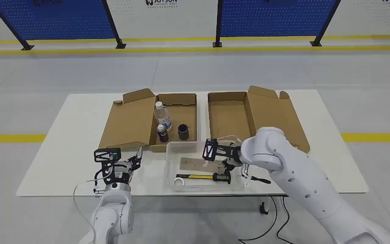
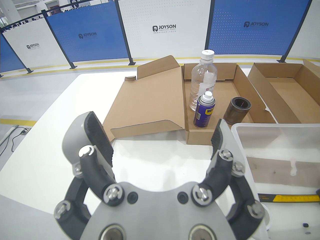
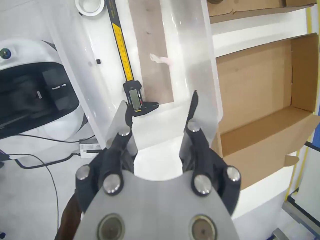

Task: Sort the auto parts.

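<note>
Two grippers stand open and hold nothing over your worktop (image 1: 61, 165). Your left gripper (image 2: 157, 136) has its jaws spread wide above the bare near edge, just beside the clear bin (image 2: 275, 131). It touches nothing and faces the left cardboard box (image 2: 150, 101). Your right gripper (image 3: 161, 111) hangs over the end of the bin nearest its own arm, jaws well apart. One fingertip (image 3: 128, 118) overlaps the display head of the digital caliper (image 3: 122, 48) in the right wrist view, and you cannot tell whether it makes contact. The caliper lies flat in the bin alongside a brown board (image 3: 150, 46) that carries a small pale pink scrap (image 3: 160, 59). From the right wrist view you can also make out a white ring (image 3: 89, 2) at the far end of the caliper's beam. Past the bin wall, the same view shows the right cardboard box (image 3: 252, 81). The left wrist view gives you the side-on look. A clear bottle (image 2: 203, 81), a blue spray can (image 2: 204, 111) and a dark cylinder (image 2: 237, 111) all stand upright in the left box, with the can just in front of the bottle.
</note>
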Controlling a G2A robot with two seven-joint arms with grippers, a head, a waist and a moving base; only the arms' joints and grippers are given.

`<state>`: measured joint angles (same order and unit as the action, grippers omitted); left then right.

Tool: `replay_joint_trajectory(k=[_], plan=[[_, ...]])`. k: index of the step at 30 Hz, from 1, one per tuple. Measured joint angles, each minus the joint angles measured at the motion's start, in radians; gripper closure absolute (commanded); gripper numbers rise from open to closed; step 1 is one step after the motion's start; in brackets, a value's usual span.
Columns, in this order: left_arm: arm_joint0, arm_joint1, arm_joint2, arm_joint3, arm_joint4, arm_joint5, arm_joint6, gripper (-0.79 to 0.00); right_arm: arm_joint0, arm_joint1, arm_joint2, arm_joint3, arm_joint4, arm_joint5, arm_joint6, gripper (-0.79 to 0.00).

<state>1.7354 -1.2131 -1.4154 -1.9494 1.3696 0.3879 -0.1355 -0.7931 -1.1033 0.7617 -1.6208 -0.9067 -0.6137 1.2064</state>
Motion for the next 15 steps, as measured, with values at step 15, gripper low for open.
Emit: replay_joint_trajectory(k=[15], plan=[[0.0, 0.0, 0.0, 0.0, 0.0, 0.0, 0.0, -0.785, 0.032, -0.039, -0.141, 0.101, -0.069, 0.035, -0.028, -0.354]])
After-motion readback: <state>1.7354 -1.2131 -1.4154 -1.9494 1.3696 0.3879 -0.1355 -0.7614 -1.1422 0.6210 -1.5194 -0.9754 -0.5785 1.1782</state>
